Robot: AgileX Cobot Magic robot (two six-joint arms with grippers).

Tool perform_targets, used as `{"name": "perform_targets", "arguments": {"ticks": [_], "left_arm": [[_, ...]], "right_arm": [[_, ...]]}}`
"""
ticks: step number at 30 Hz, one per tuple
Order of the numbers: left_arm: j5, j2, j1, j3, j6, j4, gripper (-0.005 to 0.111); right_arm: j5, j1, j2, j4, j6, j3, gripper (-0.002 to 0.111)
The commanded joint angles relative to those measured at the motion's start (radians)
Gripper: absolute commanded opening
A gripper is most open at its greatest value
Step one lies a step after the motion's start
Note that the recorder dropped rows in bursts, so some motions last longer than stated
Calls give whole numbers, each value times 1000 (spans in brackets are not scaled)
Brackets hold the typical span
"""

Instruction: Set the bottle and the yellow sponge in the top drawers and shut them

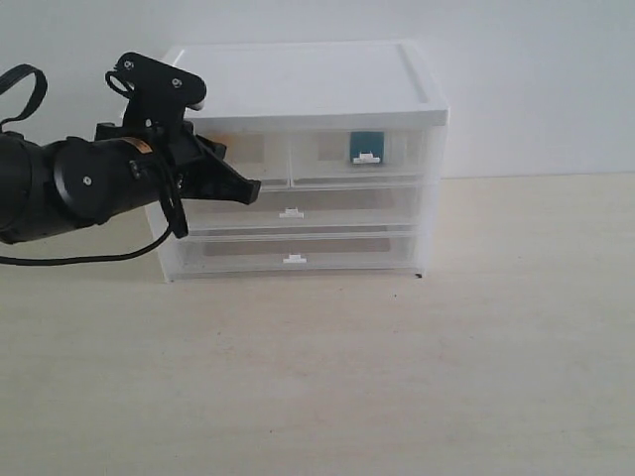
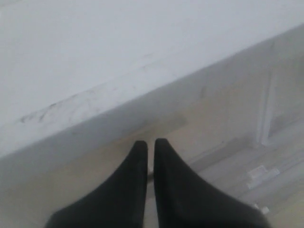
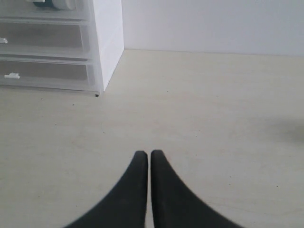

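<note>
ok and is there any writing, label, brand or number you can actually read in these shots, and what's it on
No text is legible in any view.
The teal-blue label on the small white plastic bottle, behind the translucent top drawer on the exterior view's right: print too blurred to read.
On the black left arm, a small yellow sticker: too small to read.
On the white-topped plastic cabinet: no markings visible.

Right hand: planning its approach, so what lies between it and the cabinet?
Bare tabletop only, as the right wrist view shows; the shut right hand sits apart from the cabinet, short of its lower corner.
</note>
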Motion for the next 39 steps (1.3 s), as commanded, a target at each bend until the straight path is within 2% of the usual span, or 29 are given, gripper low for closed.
{"name": "perform_targets", "arguments": {"ticks": [1, 7, 18, 25, 29, 35, 39], "left_arm": [[136, -51, 3, -11, 34, -2, 4], [332, -164, 4, 5, 34, -2, 4], [403, -440, 79, 219, 30, -2, 4], [526, -597, 84, 309, -40, -9, 4], [549, -759, 84, 367, -82, -9, 4], [828, -1019, 84, 389, -80, 0, 4], [876, -1130, 84, 389, -82, -30, 4]], "right_arm": [[-8, -3, -4, 2, 1, 0, 0], [-8, -3, -4, 2, 1, 0, 0], [-8, -3, -4, 2, 1, 0, 0], [-8, -3, -4, 2, 1, 0, 0], [-8, -3, -4, 2, 1, 0, 0], [-8, -3, -4, 2, 1, 0, 0], [-8, -3, -4, 2, 1, 0, 0]]}}
